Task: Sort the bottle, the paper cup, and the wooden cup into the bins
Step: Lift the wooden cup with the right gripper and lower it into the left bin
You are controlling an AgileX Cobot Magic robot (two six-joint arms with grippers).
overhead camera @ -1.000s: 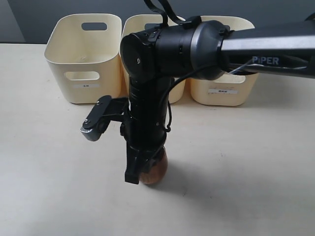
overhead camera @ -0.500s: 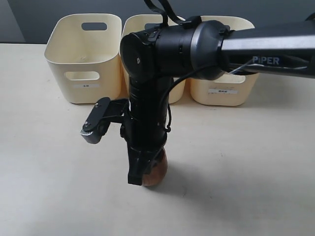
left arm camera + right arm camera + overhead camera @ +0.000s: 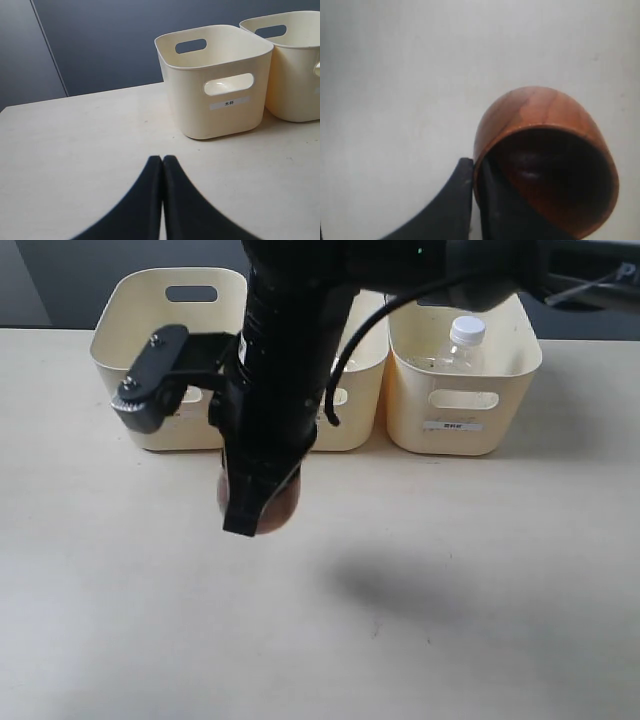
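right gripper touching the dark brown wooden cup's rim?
Touching. The right wrist view shows the right gripper pinching the dark reddish-brown wooden cup by its rim wall, one finger inside and one outside.

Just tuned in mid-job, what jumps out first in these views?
The big black arm fills the middle of the exterior view, its right gripper pinching the rim of the wooden cup and holding it above the table in front of the bins. The bottle already stands in the right-hand bin. The left gripper is shut and empty.
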